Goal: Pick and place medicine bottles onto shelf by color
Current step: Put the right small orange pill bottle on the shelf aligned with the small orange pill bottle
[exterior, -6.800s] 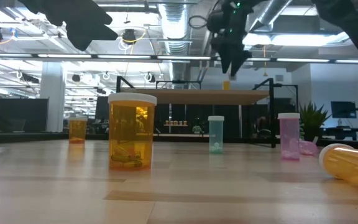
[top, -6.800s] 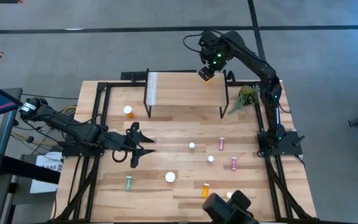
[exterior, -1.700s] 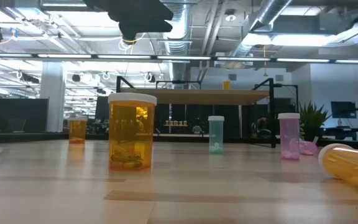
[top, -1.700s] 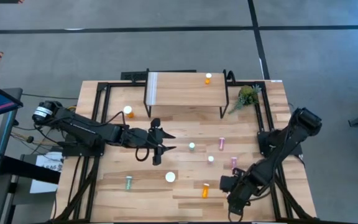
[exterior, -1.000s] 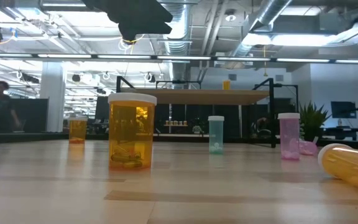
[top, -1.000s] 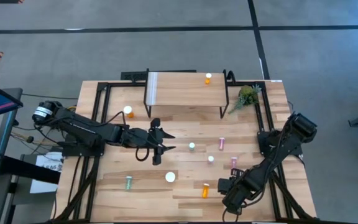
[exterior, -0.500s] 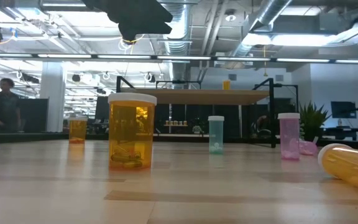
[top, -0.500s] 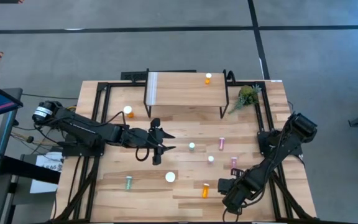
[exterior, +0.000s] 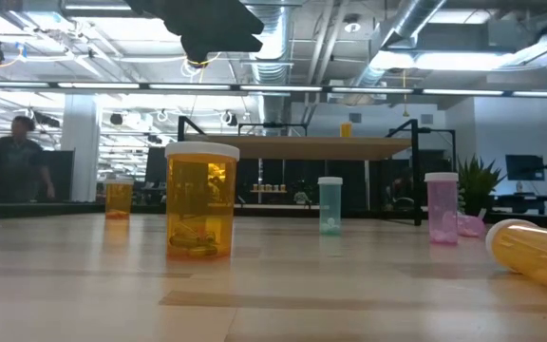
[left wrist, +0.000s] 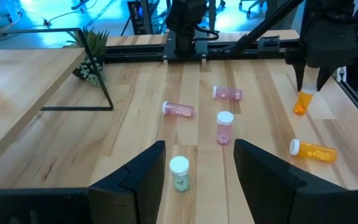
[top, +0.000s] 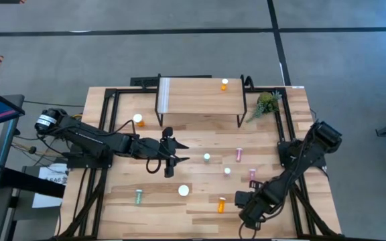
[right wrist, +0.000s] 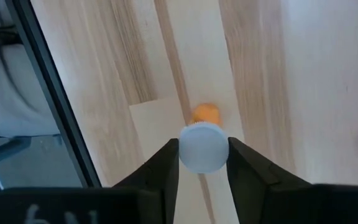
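My right gripper (right wrist: 202,163) points down over the table's near right part (top: 248,207), shut on a small orange medicine bottle (left wrist: 301,101) with a white cap. My left gripper (left wrist: 197,177) hovers open above the table's middle (top: 171,161), holding nothing. The shelf (top: 200,99) stands at the far edge, with one orange bottle (top: 224,84) upright on its right end. Green (top: 207,158), pink (top: 239,154) and orange (top: 222,204) bottles are scattered on the table; some stand, some lie on their sides. My right gripper pinches the orange bottle's white cap (right wrist: 202,147) by its rim, one finger on each side. The fingers come from above, pointing down. The orange body (right wrist: 205,114) hangs below the cap, slightly tilted, its base at the table top; lifted or standing, I cannot tell.
A large orange bottle (exterior: 202,199) stands near the front edge. Another orange one (top: 139,120) stands left of the shelf, and a green one (top: 139,196) sits near the front left. A small plant (top: 267,102) is right of the shelf. Black frame rails (top: 106,134) border the table.
My right gripper has moved from over the shelf's right end down to the table's near right part, then kept still. My left arm has moved a little toward the table's middle, and no bottle on the table has shifted.
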### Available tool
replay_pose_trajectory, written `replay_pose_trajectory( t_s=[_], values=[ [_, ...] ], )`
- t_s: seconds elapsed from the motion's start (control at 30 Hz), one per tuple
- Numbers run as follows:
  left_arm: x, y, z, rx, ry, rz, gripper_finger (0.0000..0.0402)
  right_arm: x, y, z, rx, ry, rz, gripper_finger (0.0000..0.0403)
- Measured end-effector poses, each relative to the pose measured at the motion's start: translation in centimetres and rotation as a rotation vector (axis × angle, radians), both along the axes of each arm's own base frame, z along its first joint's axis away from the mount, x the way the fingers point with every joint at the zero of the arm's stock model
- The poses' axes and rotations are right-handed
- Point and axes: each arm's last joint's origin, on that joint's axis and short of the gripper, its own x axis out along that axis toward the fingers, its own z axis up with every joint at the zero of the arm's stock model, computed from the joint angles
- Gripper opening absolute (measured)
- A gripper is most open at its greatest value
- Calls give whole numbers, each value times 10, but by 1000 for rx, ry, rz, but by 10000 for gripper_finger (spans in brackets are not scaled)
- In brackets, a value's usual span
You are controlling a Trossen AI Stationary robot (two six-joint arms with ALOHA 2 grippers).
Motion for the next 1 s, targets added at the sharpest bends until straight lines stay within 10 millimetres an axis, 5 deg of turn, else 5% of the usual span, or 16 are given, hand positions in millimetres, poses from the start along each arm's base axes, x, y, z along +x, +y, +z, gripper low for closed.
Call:
replay_pose_trajectory(
  t_s=[0.27,0.5,1.0],
  values=[
    [0,0,0,1,5,0,180,3,-7,3,-2,-5,14,133],
    [0,0,-1,7,5,-2,180,-2,-18,26,-1,-59,2,129],
    [0,0,-1,12,6,-5,180,4,-83,78,-17,-239,23,133]
  ],
)
